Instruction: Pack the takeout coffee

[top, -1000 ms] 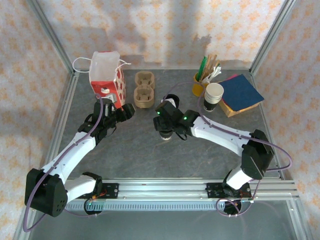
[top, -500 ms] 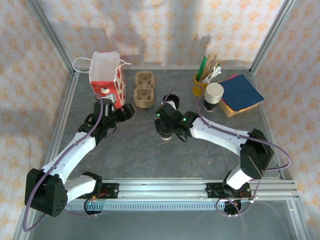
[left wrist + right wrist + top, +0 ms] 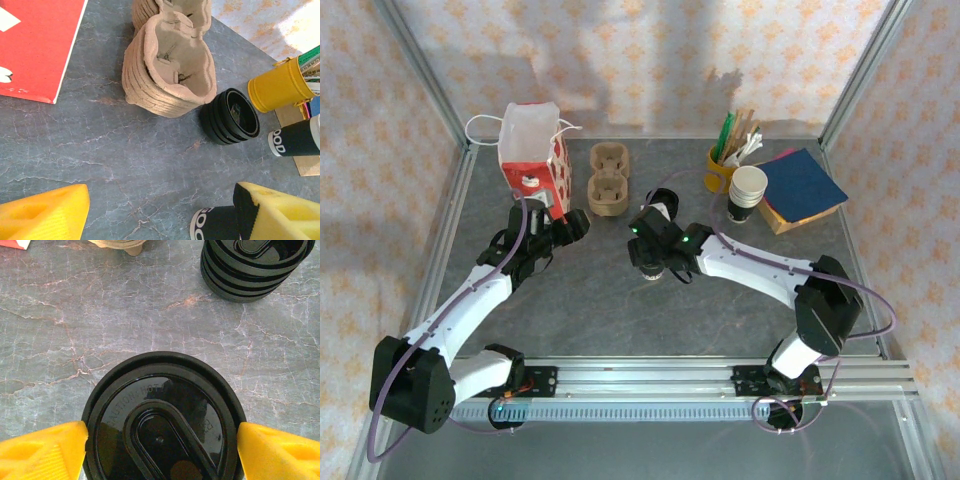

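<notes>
The takeout coffee (image 3: 160,430), a dark paper cup with a round black lid, stands on the grey table near the middle (image 3: 654,272). My right gripper (image 3: 160,450) is shut on it, one yellow pad (image 3: 45,450) touching each side of the lid. From above, the right gripper (image 3: 650,255) hangs over the cup. My left gripper (image 3: 575,222) is open to the left of it, with bare table between its fingers (image 3: 45,215). In the left wrist view the cup's dark side (image 3: 215,225) shows at the bottom edge.
A brown pulp cup carrier (image 3: 608,180) lies at the back, with a red and white bag (image 3: 532,160) to its left. A stack of black lids (image 3: 231,116) stands just right of the carrier. A yellow cup of sticks (image 3: 720,175), stacked white cups (image 3: 747,192) and blue napkins (image 3: 803,185) stand back right.
The right gripper has drawn in slightly onto the coffee's lid and moved down a little. The left arm has not moved.
</notes>
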